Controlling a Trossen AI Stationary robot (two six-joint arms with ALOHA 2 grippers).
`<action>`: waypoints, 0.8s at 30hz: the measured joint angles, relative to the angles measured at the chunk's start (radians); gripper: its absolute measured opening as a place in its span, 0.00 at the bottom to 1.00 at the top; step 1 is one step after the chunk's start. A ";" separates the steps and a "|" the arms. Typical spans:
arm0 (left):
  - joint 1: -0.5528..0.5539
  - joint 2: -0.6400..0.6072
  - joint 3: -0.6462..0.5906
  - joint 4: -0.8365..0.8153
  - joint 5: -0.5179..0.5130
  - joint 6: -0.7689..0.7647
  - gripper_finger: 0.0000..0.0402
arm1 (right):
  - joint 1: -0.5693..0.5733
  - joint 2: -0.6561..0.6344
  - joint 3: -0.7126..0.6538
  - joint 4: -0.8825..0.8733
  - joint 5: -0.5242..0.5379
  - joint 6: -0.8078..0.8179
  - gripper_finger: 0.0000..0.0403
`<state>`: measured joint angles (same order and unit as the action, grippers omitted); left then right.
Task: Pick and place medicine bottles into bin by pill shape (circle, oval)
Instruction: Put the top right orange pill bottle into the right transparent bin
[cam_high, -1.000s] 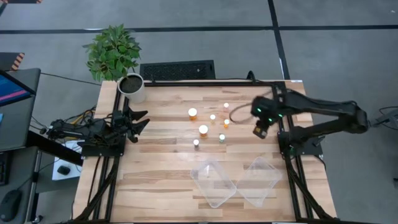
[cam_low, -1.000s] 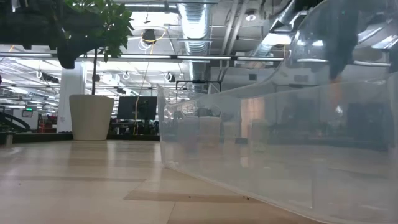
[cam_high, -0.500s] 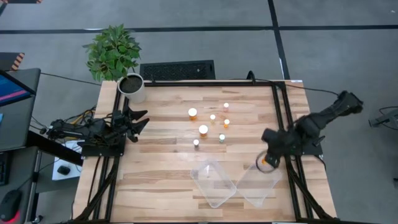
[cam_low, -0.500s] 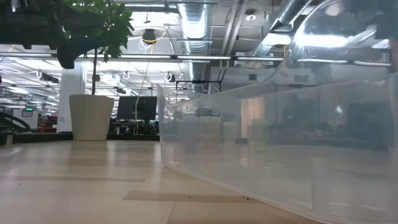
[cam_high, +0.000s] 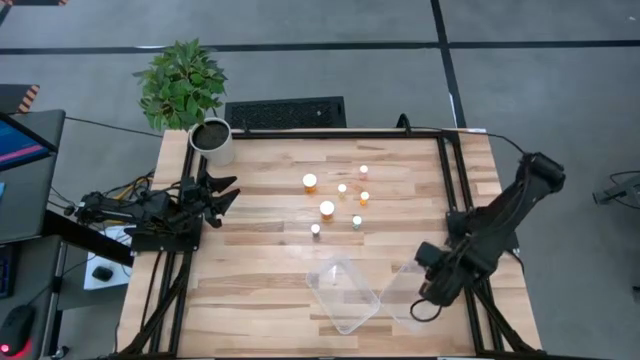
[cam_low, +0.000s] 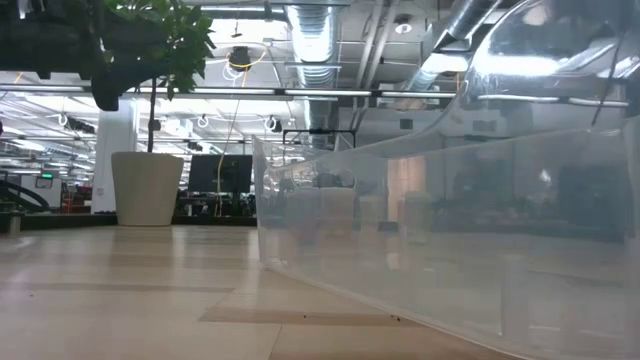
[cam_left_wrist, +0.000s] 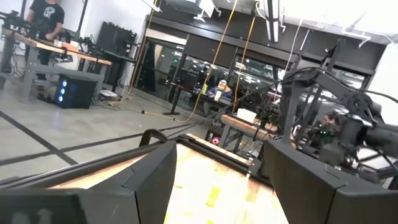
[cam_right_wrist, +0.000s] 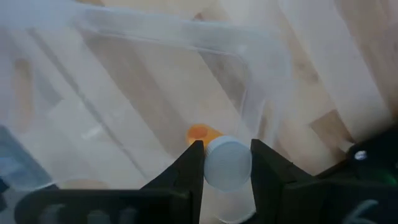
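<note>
I hold the right gripper (cam_right_wrist: 227, 163) over the right-hand clear plastic bin (cam_high: 402, 297), fingers clamped on an orange-bodied, white-capped medicine bottle (cam_right_wrist: 225, 163), ready for dropping. Seven bottles wait mid-table (cam_high: 327, 208). The left gripper (cam_high: 222, 192) rests spread at the table's left edge.

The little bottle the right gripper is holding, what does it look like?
The bottle is small, with a round white cap and an orange body that peeks out behind the cap. It looks like plastic. The right gripper pinches it between two dark fingers, one on each side of the cap. It hangs over the clear bin on the wooden table.
</note>
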<state>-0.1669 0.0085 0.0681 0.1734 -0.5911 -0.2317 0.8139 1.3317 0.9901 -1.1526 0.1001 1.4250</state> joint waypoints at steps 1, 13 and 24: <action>0.000 0.000 0.000 0.000 0.000 0.000 0.59 | 0.000 0.023 0.000 0.009 -0.001 -0.001 0.27; 0.000 0.000 0.000 -0.005 0.000 0.000 0.59 | 0.017 0.222 0.000 0.062 -0.016 0.023 0.27; 0.000 0.000 0.000 -0.004 0.000 0.000 0.59 | 0.037 0.233 0.000 0.065 -0.012 0.048 0.27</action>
<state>-0.1669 0.0083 0.0681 0.1696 -0.5909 -0.2316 0.8507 1.5647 0.9900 -1.0874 0.0880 1.4728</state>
